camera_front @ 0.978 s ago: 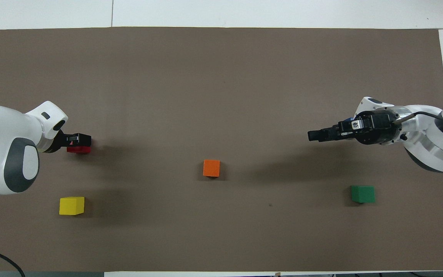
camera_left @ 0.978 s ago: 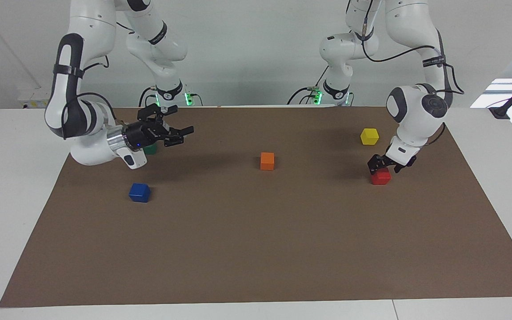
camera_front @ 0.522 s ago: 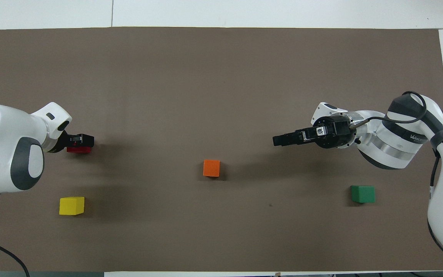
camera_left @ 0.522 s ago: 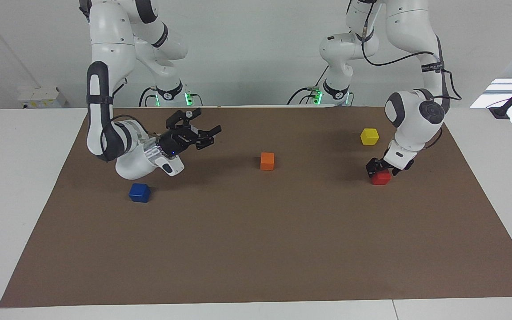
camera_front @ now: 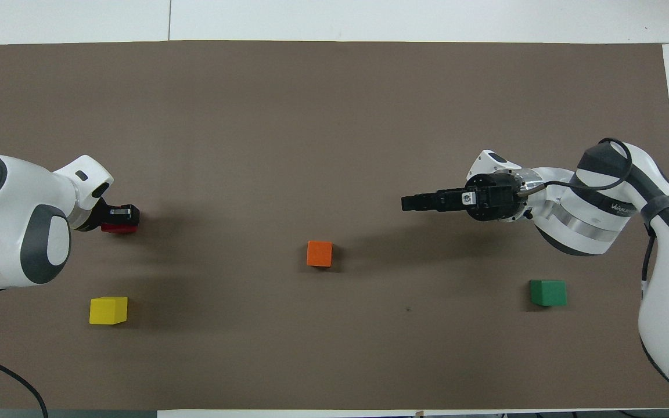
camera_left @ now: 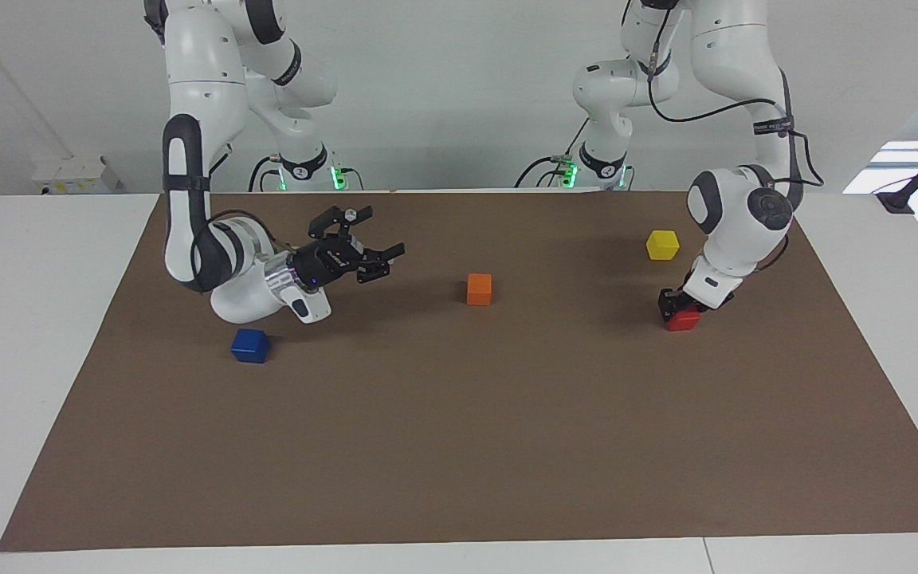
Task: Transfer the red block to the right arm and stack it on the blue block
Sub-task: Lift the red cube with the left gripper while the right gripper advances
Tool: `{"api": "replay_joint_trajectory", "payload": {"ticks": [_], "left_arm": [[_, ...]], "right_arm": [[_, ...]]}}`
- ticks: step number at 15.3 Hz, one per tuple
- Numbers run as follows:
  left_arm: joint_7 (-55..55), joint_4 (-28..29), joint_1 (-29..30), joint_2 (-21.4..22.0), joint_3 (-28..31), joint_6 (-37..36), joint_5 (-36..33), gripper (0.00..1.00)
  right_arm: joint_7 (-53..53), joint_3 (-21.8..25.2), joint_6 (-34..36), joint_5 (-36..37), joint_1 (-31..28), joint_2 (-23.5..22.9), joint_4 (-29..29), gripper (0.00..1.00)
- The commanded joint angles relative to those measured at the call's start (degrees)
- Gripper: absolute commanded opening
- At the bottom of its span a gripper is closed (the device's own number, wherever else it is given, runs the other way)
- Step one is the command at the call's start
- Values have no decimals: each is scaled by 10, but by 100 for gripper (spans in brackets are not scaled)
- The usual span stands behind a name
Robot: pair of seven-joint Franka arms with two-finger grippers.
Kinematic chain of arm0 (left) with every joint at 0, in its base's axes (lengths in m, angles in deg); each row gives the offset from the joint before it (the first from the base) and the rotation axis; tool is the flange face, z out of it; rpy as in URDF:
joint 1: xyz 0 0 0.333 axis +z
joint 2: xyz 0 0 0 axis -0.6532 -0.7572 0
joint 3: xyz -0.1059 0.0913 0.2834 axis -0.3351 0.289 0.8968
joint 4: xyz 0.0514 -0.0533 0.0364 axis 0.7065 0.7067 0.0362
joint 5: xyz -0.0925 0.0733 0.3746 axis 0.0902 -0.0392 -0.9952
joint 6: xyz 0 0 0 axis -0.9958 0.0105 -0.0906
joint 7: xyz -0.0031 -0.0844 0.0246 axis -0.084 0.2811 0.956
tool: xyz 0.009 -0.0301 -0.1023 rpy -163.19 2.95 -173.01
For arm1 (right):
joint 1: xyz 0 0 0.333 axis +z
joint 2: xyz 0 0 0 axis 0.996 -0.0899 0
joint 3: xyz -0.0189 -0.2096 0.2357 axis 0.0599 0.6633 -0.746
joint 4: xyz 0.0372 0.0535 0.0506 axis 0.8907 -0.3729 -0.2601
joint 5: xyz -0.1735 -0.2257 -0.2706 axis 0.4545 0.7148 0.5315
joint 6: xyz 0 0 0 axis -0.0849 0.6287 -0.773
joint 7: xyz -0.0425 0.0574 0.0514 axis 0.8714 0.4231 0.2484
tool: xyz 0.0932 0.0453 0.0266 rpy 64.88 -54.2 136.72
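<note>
Red block (camera_left: 683, 320) gripped on mat by left gripper (camera_left: 678, 304), fingers closed on it, not yet lifted. Right gripper (camera_left: 379, 259) held wide open, empty, above mat near orange block (camera_left: 479, 288). Handover and stacking on blue block (camera_left: 250, 345) (uncovered) left undone.

- 5 small cubes in total, one per colour, all on the brown mat (camera_left: 459, 446)
- 1 glossy red cube (camera_left: 684, 320), near the mat's edge at the left arm's end
- 1 yellow cube (camera_left: 662, 245), same end
- 1 orange cube (camera_left: 479, 288), mid-mat
- 1 deep-blue cube (camera_left: 250, 345), toward the right arm's end
- 1 green cube (camera_front: 547, 292), same end; seen only in the overhead view
- 2 white jointed robot arms
- 2 black two-finger grippers, one on each arm
</note>
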Motion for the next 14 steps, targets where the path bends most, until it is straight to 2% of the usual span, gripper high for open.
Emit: {"api": "replay_joint_trajectory", "payload": {"ticks": [1,3,5,11,14], "left_arm": [[55,-69,4,6,1,-123,54,0],[121,-108,2,24,-1,-214,72,0],[219,-128,-5,53,-7,-271,95,0],[491,-132,-50,163,-26,-340,309,0],[645,-141,-66,171,-63,-332,382,0]], "right_arm": [[30,-3,-4,-39,18,7,-24,100],[48,-3,-5,-44,25,7,-27,100],[59,-2,-9,-45,31,7,-27,100],[72,-3,-15,-77,63,10,-38,100],[73,-3,-15,-93,73,11,-41,100]]}}
